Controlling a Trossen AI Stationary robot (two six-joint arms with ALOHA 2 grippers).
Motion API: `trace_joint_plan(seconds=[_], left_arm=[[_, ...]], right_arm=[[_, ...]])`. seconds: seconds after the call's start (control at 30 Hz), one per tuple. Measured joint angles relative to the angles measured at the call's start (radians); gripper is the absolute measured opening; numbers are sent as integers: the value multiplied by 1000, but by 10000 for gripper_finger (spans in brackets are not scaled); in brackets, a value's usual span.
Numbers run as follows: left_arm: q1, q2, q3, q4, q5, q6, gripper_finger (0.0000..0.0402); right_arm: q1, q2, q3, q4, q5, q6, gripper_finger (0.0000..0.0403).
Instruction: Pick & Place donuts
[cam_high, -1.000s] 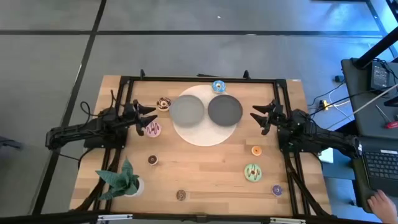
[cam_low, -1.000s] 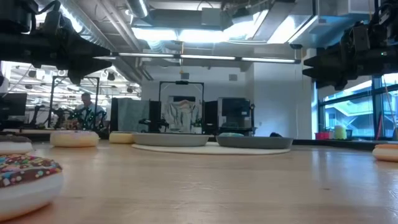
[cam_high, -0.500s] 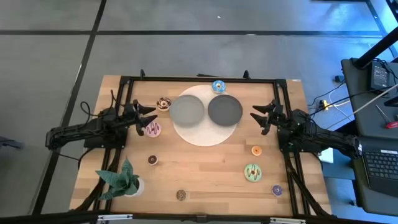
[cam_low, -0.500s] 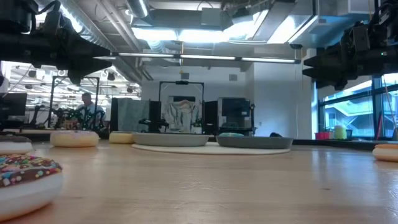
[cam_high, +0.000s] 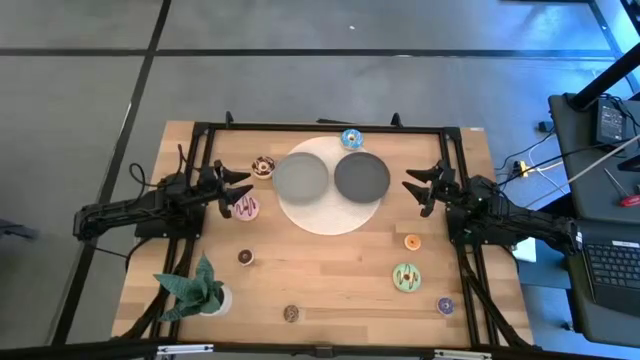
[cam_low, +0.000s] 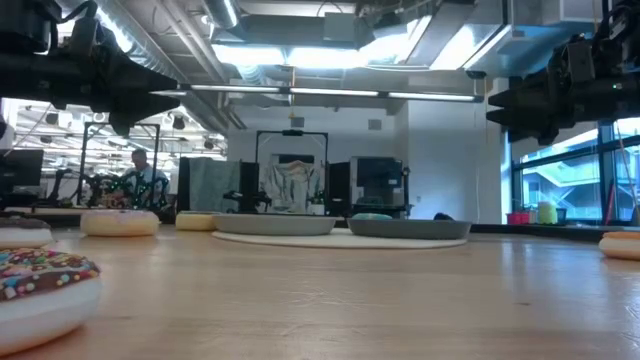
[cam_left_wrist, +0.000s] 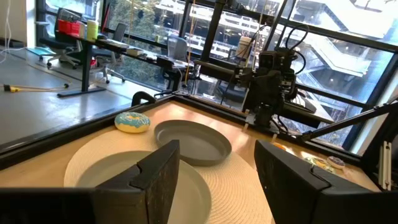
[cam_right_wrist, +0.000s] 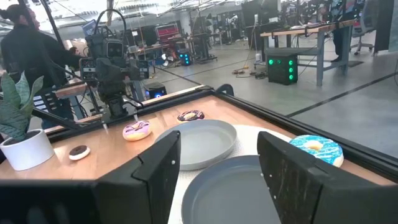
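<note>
1. My left pincer (cam_high: 243, 190) hovers with fingers spread wide and empty, over the counter (cam_high: 330, 275), beside the pink donut (cam_high: 246, 207).
2. My right pincer (cam_high: 412, 190) hangs wide and empty too, beside the right-hand plate (cam_high: 361, 177).
3. The blue donut (cam_high: 351, 138) lies beyond the plates; the green donut (cam_high: 406, 277) lies well apart, near my right arm.

A light wooden tabletop (cam_high: 330, 265) is set on a grey floor (cam_high: 80, 100) crossed by dark lines. Beside the tabletop, a dark desk (cam_high: 600, 150) with a laptop (cam_high: 612, 275) is seen. Beyond the tabletop, an open workshop is shown, lit by long ceiling lights (cam_low: 300, 50). Tall windows (cam_left_wrist: 348, 56) are visible past the tabletop, and a person (cam_right_wrist: 31, 50) in dark clothing is seen beyond it.
</note>
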Motion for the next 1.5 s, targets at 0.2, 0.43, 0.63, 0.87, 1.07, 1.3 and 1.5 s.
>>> trace_joint_plan(seconds=[0.2, 0.43, 0.63, 0.87, 1.07, 1.3, 1.5], left_arm=[[0, 0, 0, 0, 0, 0, 204], [0, 0, 0, 0, 0, 0, 204], [0, 0, 0, 0, 0, 0, 204], [0, 0, 0, 0, 0, 0, 204], [0, 0, 0, 0, 0, 0, 204], [0, 0, 0, 0, 0, 0, 204], [0, 0, 0, 0, 0, 0, 204]], right_arm=[[0, 0, 0, 0, 0, 1, 214], [0, 0, 0, 0, 0, 0, 214], [0, 0, 0, 0, 0, 0, 214], [0, 0, 0, 0, 0, 1, 214], [0, 0, 0, 2, -9, 32, 213], [0, 0, 0, 0, -36, 186, 213], [0, 0, 0, 0, -57, 400, 213]])
